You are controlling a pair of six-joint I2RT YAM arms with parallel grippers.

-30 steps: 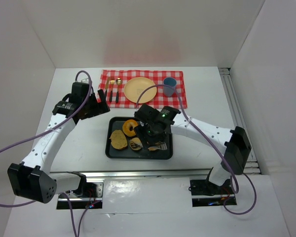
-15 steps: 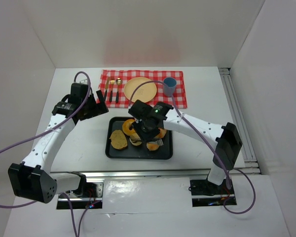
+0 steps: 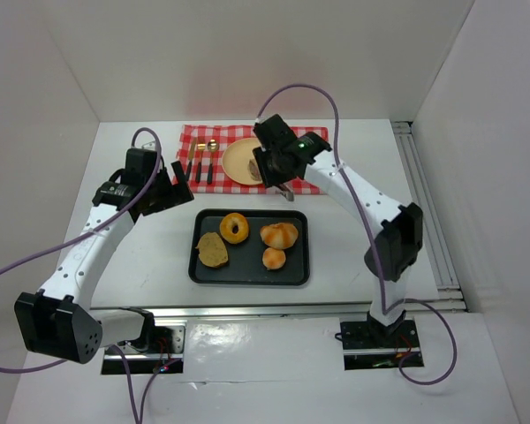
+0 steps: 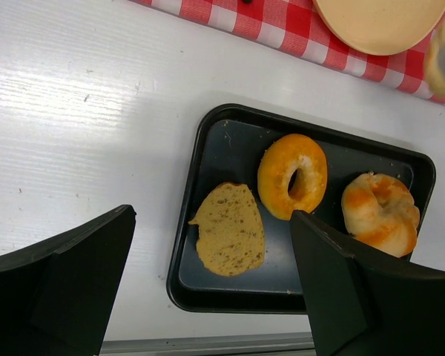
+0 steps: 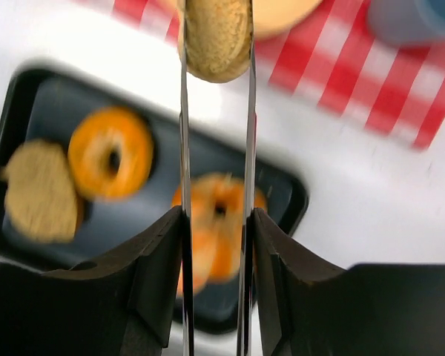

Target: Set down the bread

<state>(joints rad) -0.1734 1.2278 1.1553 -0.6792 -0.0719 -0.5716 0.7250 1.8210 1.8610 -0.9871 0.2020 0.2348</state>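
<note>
My right gripper (image 3: pixel 267 166) is shut on thin metal tongs (image 5: pixel 184 148), and the tongs pinch a brown bread slice (image 5: pixel 216 35). The slice (image 3: pixel 254 168) hangs over the right part of the yellow plate (image 3: pixel 237 161) on the red checked cloth (image 3: pixel 199 141). A second brown slice (image 3: pixel 213 250), a ring-shaped bagel (image 3: pixel 235 228) and two orange buns (image 3: pixel 279 235) lie in the black tray (image 3: pixel 247 276). My left gripper (image 3: pixel 181 184) is open and empty above the table, left of the tray; its view shows the slice (image 4: pixel 230 230) and bagel (image 4: pixel 291 176).
A knife, fork and spoon (image 3: pixel 203 164) lie on the cloth left of the plate. A blue cup (image 5: pixel 415 18) stands right of the plate, hidden by my right arm in the top view. White walls enclose the table on three sides.
My right gripper has lifted the bread slice out of the tray with the tongs and carried it back to above the plate. The left arm has not moved.
</note>
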